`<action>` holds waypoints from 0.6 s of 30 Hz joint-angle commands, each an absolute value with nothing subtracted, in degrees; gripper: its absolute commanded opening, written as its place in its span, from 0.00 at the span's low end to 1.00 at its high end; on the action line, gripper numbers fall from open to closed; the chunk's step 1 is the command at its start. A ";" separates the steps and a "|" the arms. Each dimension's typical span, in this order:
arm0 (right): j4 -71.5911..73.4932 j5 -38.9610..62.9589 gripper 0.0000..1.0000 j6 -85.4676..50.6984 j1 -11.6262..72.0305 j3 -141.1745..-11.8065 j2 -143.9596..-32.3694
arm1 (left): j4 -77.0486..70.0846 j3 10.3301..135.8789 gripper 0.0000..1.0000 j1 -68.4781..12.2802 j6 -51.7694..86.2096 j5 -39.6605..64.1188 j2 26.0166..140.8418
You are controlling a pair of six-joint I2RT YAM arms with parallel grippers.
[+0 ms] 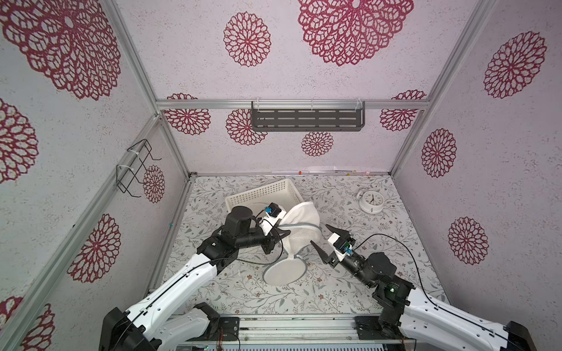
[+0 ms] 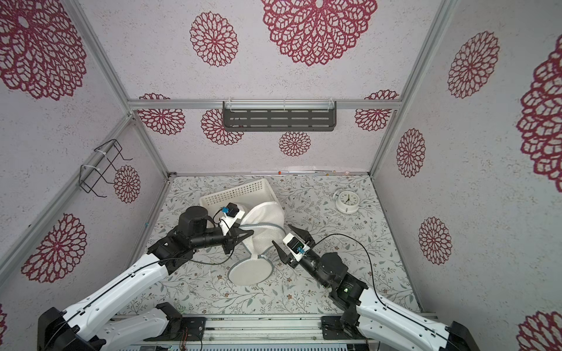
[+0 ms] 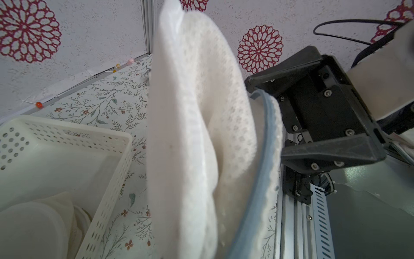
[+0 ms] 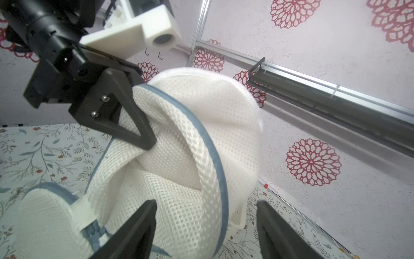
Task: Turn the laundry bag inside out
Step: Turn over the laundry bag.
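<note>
The left hand [image 1: 284, 232] was clamped on the blue-trimmed rim of the white mesh laundry bag [image 1: 304, 221], holding it raised over the bench [image 1: 334, 288] beside the white basket [image 1: 261, 194], while the right hand [image 1: 320, 234] stood wide apart close beside the bag, gripping nothing.

We are seeing the laundry bag [image 4: 190, 139] as open-weave mesh cloth edged in smooth grey-blue binding. The basket [image 1: 261, 194] at centre frame is reading as matt perforated plastic, and the worktop [image 1: 273, 299] is wearing a matt floral print.
</note>
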State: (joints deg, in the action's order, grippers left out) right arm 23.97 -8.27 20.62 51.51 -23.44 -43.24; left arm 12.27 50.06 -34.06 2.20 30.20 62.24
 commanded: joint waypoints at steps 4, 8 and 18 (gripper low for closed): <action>31.44 -9.56 0.42 21.09 51.68 -26.23 -46.69 | 11.20 50.14 0.00 -33.75 2.07 32.41 61.38; 31.21 -10.13 0.16 19.99 51.53 -26.72 -46.71 | 12.37 50.38 0.00 -33.75 0.71 33.08 61.22; 19.94 -15.03 0.00 13.17 49.58 -33.99 -43.27 | 24.31 52.41 0.00 -34.04 -10.25 31.25 63.25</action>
State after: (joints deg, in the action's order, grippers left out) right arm 22.33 -12.10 16.21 50.65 -29.41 -44.71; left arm 18.24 51.11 -34.20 -5.21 32.23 62.41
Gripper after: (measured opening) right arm 0.059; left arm 0.074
